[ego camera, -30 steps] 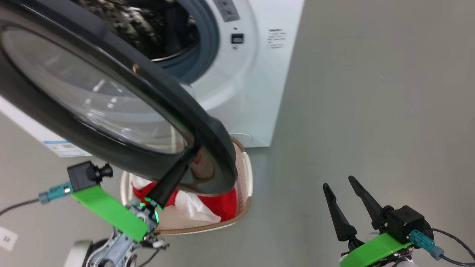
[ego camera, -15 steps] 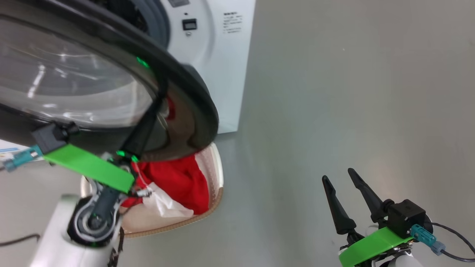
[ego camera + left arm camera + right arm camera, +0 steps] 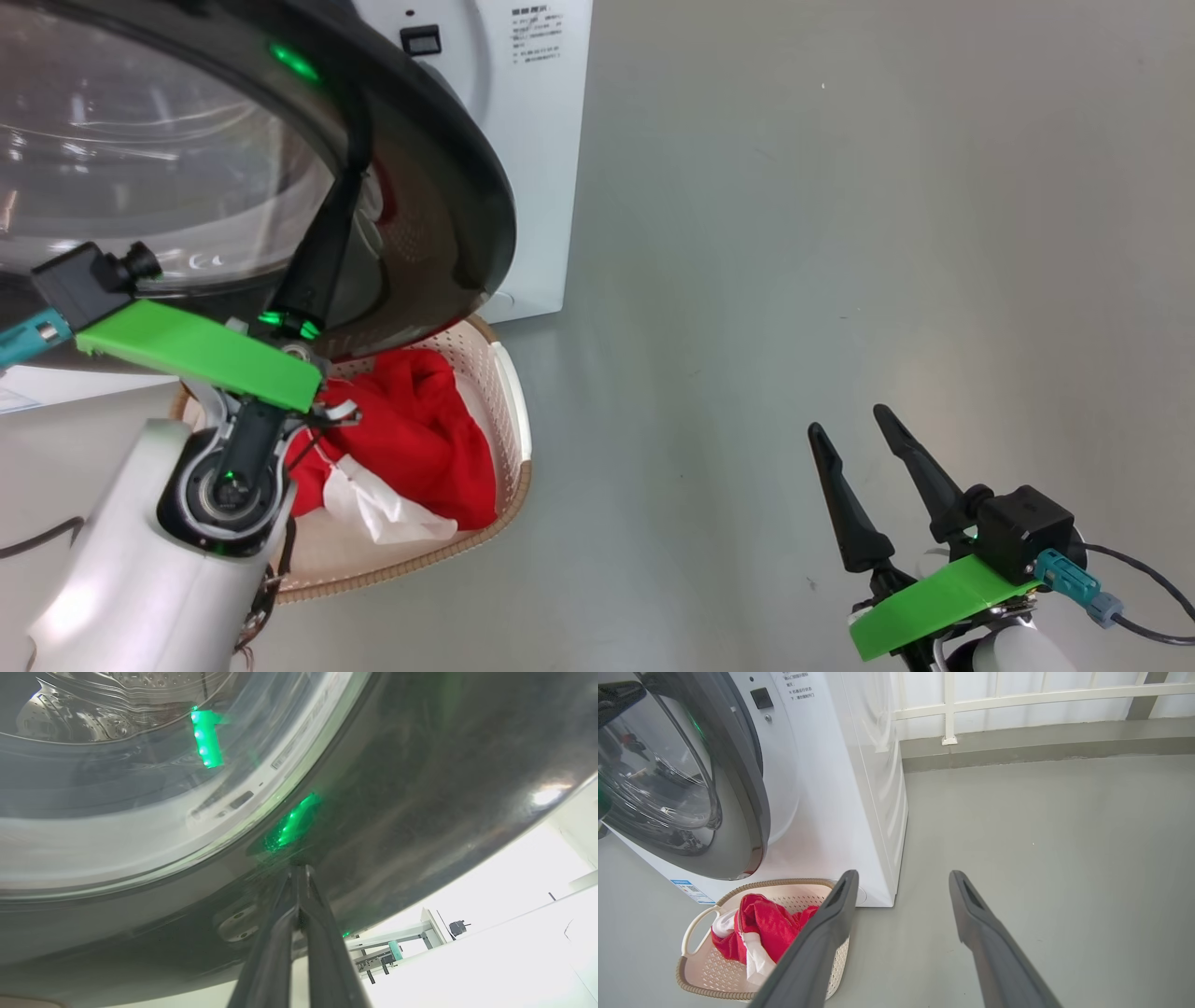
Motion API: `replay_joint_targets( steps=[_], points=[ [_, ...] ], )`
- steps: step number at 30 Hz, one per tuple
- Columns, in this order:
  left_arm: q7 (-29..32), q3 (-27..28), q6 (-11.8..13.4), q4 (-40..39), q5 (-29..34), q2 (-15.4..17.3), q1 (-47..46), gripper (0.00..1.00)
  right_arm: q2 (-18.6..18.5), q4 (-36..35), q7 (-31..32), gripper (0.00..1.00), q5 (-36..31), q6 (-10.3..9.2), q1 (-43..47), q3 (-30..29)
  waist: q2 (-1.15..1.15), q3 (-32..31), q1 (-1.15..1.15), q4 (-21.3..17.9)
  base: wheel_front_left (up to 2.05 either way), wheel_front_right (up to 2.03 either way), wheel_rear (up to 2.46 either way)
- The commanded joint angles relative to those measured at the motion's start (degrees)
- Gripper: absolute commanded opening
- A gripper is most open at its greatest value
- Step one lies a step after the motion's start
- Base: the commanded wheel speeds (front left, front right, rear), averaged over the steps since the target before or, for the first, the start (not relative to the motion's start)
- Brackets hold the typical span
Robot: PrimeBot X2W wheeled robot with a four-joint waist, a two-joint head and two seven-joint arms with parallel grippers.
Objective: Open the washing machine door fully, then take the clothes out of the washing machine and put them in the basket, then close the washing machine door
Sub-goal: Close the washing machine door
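Grey floor (image 3: 840, 233); basket (image 3: 512, 420) lies lengthwise along washing machine (image 3: 551, 187) front.

Legible text: none. On the washing machine (image 3: 859, 788), upper front: printed label (image 3: 799, 687), several small lines, unreadable. Lower front: blue-edged sticker (image 3: 692, 891), print too small to read.

The washing machine door (image 3: 448, 187) overhangs the far end of the basket (image 3: 512, 392), blocking entry from above there. The left tool (image 3: 299, 872), fingers pressed together, touches the door's black rim. Right of the washing machine (image 3: 546, 140), grey floor (image 3: 840, 233) lies open around the spread-fingered right tool (image 3: 847, 420).
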Motion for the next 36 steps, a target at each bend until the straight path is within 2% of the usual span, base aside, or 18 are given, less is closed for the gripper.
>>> replay_joint_targets(
  steps=[1, 11, 12, 14, 15, 16, 17, 18, 19, 25, 36],
  points=[
    [-1.1, 1.0, -0.3, -1.0, -1.0, 2.5, -1.6, 0.00, 0.0, -1.5, -0.4, 1.00, 1.1, 0.43, -1.2, 1.3, 0.00, -0.2, 0.00, 0.3, 0.00, 0.00, 0.00],
    [-6.6, -2.3, -0.3, -0.7, -2.6, 3.9, 3.2, 0.00, 0.0, -1.0, -0.4, 1.00, -0.2, 0.43, -0.2, 0.7, 0.00, -2.6, 0.00, 2.9, 0.00, 0.00, 0.00],
    [-7.5, -2.6, -0.3, -0.7, -2.7, 3.9, 4.2, 0.03, 0.0, -1.0, -0.4, 1.00, -0.3, 0.43, 0.0, 0.6, 0.00, -3.1, 0.00, 3.2, 0.00, 0.00, 0.00],
    [-9.0, -3.0, -0.3, -0.7, -2.9, 4.0, 6.4, 0.21, 0.0, -0.8, -0.4, 1.00, -0.5, 0.43, 0.5, 0.4, 0.00, -3.8, 0.00, 3.9, 0.00, 0.00, 0.00],
    [-9.7, -3.3, -0.3, -0.6, -2.7, 4.2, 7.5, 0.35, 0.0, -0.8, -0.4, 1.00, -0.6, 0.43, 0.7, 0.3, 0.00, -4.2, 0.00, 4.2, 0.00, 0.00, 0.00],
    [-10.3, -3.7, -0.3, -0.3, -2.4, 4.3, 8.6, 0.45, 0.0, -0.7, -0.4, 1.00, -0.7, 0.43, 0.9, 0.2, 0.00, -4.6, 0.00, 4.5, 0.00, 0.00, 0.00],
    [-10.8, -4.0, -0.3, 0.0, -2.1, 4.4, 9.7, 0.66, 0.0, -0.7, -0.4, 1.00, -0.8, 0.43, 1.1, 0.0, 0.00, -5.0, 0.00, 4.9, 0.00, 0.00, 0.00],
    [-11.2, -4.3, -0.3, 0.4, -1.5, 4.6, 10.8, 0.97, 0.0, -0.6, -0.4, 1.00, -0.9, 0.43, 1.3, -0.2, 0.00, -5.3, 0.00, 5.3, 0.00, 0.00, 0.00],
    [-11.5, -4.6, -0.3, 0.8, -1.2, 4.7, 11.7, 1.00, 0.0, -0.7, -0.4, 1.00, -1.0, 0.43, 1.4, -0.4, 0.00, -5.6, 0.00, 5.7, 0.00, 0.00, 0.00],
    [-12.3, -5.1, -0.3, 1.7, -0.5, 4.3, 17.7, 1.00, -0.2, -0.4, -0.4, 1.00, -1.5, 0.43, 2.8, -1.1, 0.00, -7.8, 0.00, 7.9, 0.00, 0.00, 0.00],
    [-12.3, 2.4, -0.3, 3.4, 10.0, 2.1, 28.7, 1.00, -1.0, -0.6, -0.4, 1.00, -1.6, 0.43, 6.6, -2.5, 0.00, -11.5, 0.00, 11.0, 0.00, 0.00, 0.00]
  ],
)
